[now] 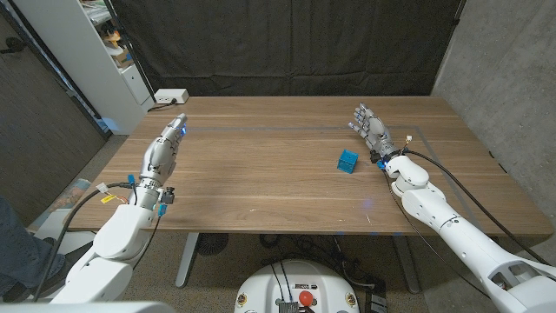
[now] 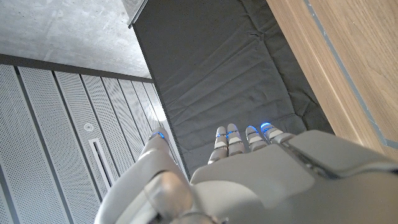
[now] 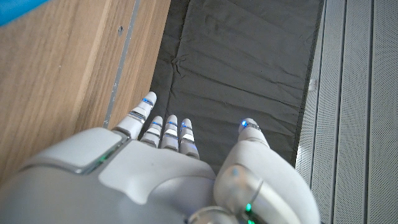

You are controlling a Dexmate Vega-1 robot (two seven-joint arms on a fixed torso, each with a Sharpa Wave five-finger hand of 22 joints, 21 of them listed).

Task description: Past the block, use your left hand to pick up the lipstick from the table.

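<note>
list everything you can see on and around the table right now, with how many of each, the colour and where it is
Block: one, blue, on the table's right half, just beside the right robot hand.
Table: one, brown wood, with a thin grey line marked along its far side.
Curtain: one, black, hanging behind the table.
Power strip: one, white, on the table's far left corner.
Shelf unit: one, white, at the back left.
Lipstick: not visible on the table.
Left robot hand: one, silver-grey, above the table's left side, fingers straight, holding nothing.
Right robot hand: one, silver-grey, on the right side beyond the block, fingers spread, holding nothing.
</note>
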